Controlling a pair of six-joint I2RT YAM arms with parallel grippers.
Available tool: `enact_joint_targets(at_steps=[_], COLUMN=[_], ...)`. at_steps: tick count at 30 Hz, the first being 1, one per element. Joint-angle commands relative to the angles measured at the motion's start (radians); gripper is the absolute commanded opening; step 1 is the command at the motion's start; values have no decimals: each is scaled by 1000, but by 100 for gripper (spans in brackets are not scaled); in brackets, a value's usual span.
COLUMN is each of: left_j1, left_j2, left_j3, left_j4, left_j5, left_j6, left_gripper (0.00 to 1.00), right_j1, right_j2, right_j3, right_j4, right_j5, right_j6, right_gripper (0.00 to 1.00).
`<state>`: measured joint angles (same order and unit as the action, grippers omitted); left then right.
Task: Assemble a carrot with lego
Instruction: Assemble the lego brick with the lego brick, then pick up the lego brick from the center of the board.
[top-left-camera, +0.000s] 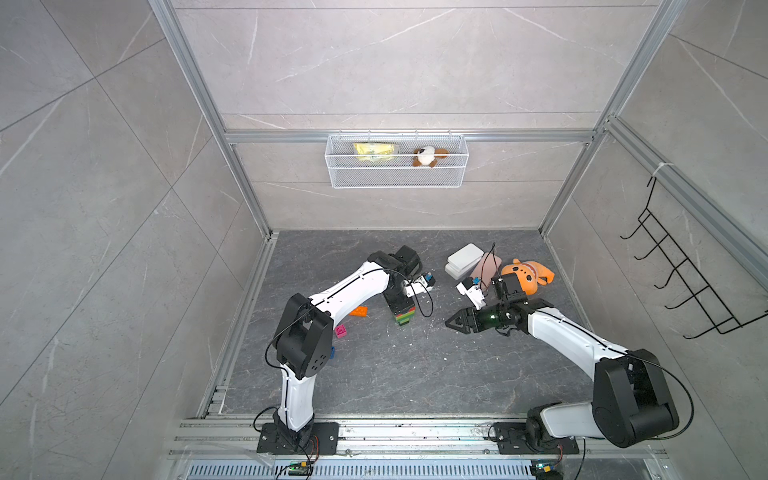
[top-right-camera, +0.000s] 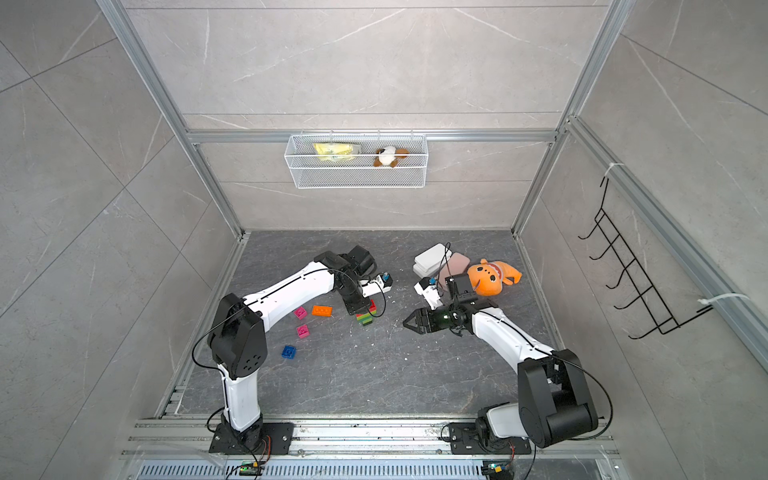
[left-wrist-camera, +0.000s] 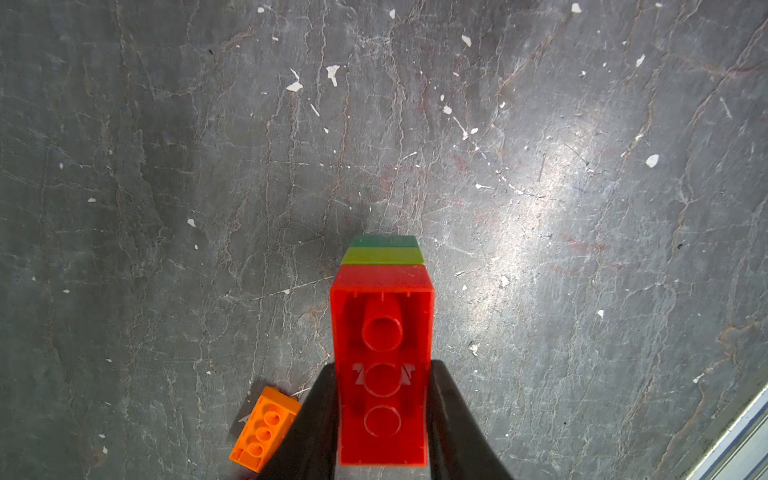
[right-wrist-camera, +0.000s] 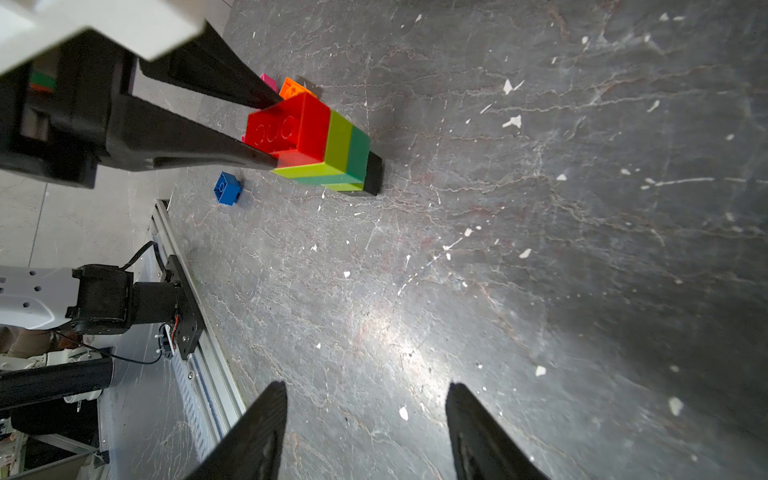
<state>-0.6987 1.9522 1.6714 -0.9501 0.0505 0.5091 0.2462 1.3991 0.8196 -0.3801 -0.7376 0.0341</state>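
Observation:
The carrot (top-left-camera: 404, 316) (top-right-camera: 365, 318) is a short stack of lego, red over lime over dark green, with its black tip (right-wrist-camera: 374, 172) down at the table. My left gripper (left-wrist-camera: 382, 365) (top-left-camera: 400, 309) is shut on the carrot's red brick (left-wrist-camera: 382, 332), one finger on each long side. My right gripper (right-wrist-camera: 368, 386) (top-left-camera: 449, 323) hangs open and empty over bare table to the right of the carrot, pointing at it. Loose lego lies left of the stack: an orange brick (top-right-camera: 322, 310) (left-wrist-camera: 264, 430), two pink ones (top-right-camera: 300, 312) (top-right-camera: 302, 331) and a blue one (top-right-camera: 288, 352) (right-wrist-camera: 227, 188).
An orange plush toy (top-left-camera: 525, 276), white cases (top-left-camera: 463, 259) and a pink case (top-left-camera: 484, 266) lie at the back right, behind my right wrist. A wire basket (top-left-camera: 397, 178) hangs on the back wall. Aluminium rails (right-wrist-camera: 208, 345) edge the table.

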Motion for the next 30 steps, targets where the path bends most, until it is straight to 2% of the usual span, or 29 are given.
enact_joint_targets(at_steps=[1,7,11,16,18,22,26,28,30], left_j1=[20,20,24,57,85,170,251,282,313], left_j2=[41,1,-39,-132,-208,-426,-541,-563,-554], left_j3=[-8,24,17,-28,-92,-324,-512,-590,-610], left_j4=[-51,-15,6,55,121,291,332,360,373], left_j5=[-11,25,45,86,103,102,57,-13,-77], left_j6=[43,-5,-24,-99,-169,-277,-201,-149,-147], left_gripper=[29,50,58,61,61,60,61,63,64], right_j1=[-1,-1,-1,3,20,94,181,212,232], right_j2=[-9,-5,-12,-36,-58,-104,-107,-93,-81], right_j3=[28,38,42,53,57,62,80,90,95], right_j4=[-32,-36,-43,-54,-59,-63,-53,-37,-14], right_j5=[14,12,12,22,48,127,173,169,155], right_j6=[-6,-5,-5,-9,-15,-32,-61,-70,-76], right_gripper=[64,64,64,64,64,64,64,64,65])
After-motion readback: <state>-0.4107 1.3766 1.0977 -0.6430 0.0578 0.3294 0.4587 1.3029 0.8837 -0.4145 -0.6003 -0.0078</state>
